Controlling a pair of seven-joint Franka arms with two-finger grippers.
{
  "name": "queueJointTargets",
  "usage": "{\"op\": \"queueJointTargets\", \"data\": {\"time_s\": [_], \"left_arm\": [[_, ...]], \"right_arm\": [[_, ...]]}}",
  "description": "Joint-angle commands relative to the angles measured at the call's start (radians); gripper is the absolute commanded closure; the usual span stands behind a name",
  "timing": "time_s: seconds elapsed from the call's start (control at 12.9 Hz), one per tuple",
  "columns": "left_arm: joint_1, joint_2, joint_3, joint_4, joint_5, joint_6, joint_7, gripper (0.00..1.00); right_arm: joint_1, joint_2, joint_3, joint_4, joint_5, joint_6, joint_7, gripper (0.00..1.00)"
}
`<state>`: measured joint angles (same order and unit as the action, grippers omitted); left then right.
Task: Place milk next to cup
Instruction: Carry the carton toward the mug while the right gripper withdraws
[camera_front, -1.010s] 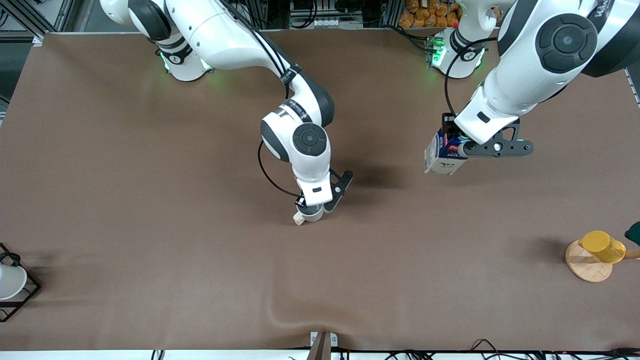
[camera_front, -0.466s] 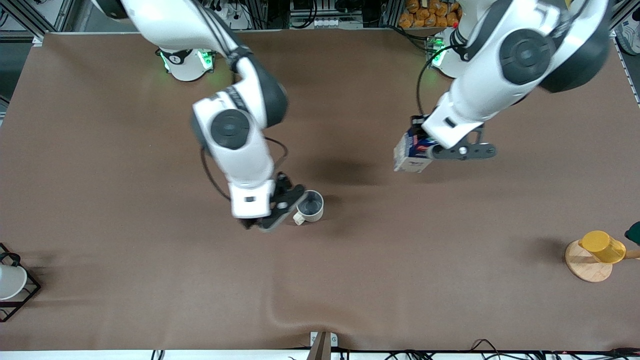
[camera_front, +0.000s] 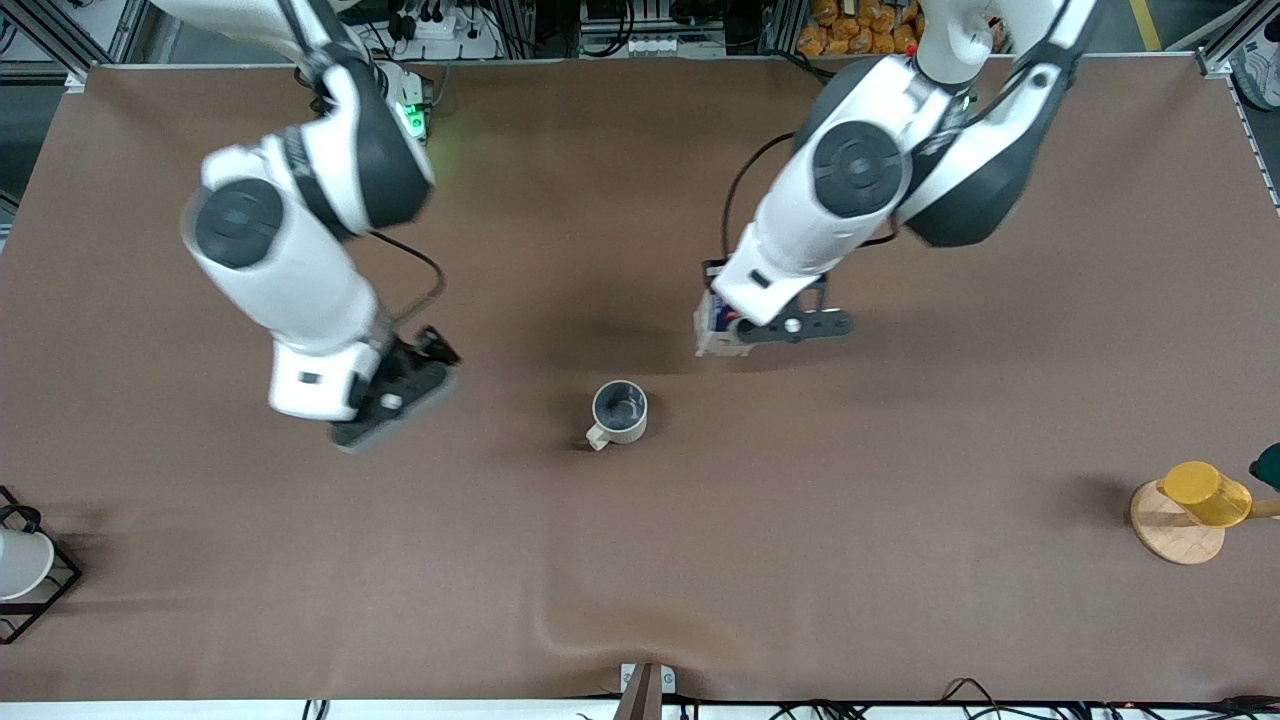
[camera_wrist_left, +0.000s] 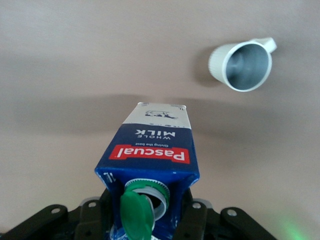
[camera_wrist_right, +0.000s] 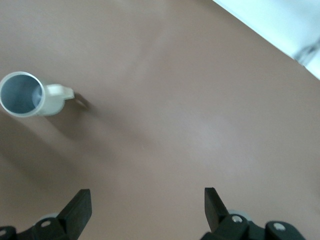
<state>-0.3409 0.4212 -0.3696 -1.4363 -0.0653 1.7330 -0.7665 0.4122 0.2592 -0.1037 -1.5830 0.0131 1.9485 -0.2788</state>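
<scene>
The milk (camera_front: 709, 341), a dark blue carton with a red band and an open green cap, hangs tilted in my left gripper (camera_front: 726, 326), which is shut on it above the brown table, close to the cup. The cup (camera_front: 620, 412), pale grey-beige with a bluish-grey inside, stands upright and alone mid-table. In the left wrist view the milk (camera_wrist_left: 152, 150) fills the lower middle, my left gripper (camera_wrist_left: 148, 212) clamps it, and the cup (camera_wrist_left: 242, 65) is apart from it. My right gripper (camera_front: 396, 393) is open and empty over bare table, toward the right arm's end from the cup; its wrist view shows the gripper (camera_wrist_right: 145, 200) and the cup (camera_wrist_right: 26, 95).
A yellow cup (camera_front: 1205, 492) hangs on a wooden mug stand with a round base at the left arm's end. A white cup in a black wire frame (camera_front: 22, 565) stands at the right arm's end. The table cover has a ripple (camera_front: 560, 630) near the front edge.
My right gripper has let go of the cup and moved away toward the right arm's end. My left gripper has carried the milk toward the cup.
</scene>
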Motion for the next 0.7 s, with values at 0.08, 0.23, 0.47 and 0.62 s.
{"op": "queueJointTargets", "data": {"time_s": [0.08,0.23,0.47,0.62], "left_arm": [[-0.096,0.088,0.015,0.054,0.025,0.055,-0.039,0.49],[-0.128,0.122,0.021,0.06,0.025,0.094,-0.04,0.47],[-0.193,0.165,0.072,0.1,0.027,0.106,-0.039,0.47],[-0.251,0.183,0.135,0.109,0.029,0.118,-0.033,0.47]], "right_arm": [[-0.201,-0.241,0.061,-0.181,-0.002,-0.103,0.013,0.0],[-0.286,-0.293,0.081,-0.183,-0.002,-0.17,0.013,0.0],[-0.357,-0.33,0.079,-0.181,-0.004,-0.239,0.023,0.0],[-0.389,-0.337,0.082,-0.164,-0.004,-0.316,0.12,0.0]]}}
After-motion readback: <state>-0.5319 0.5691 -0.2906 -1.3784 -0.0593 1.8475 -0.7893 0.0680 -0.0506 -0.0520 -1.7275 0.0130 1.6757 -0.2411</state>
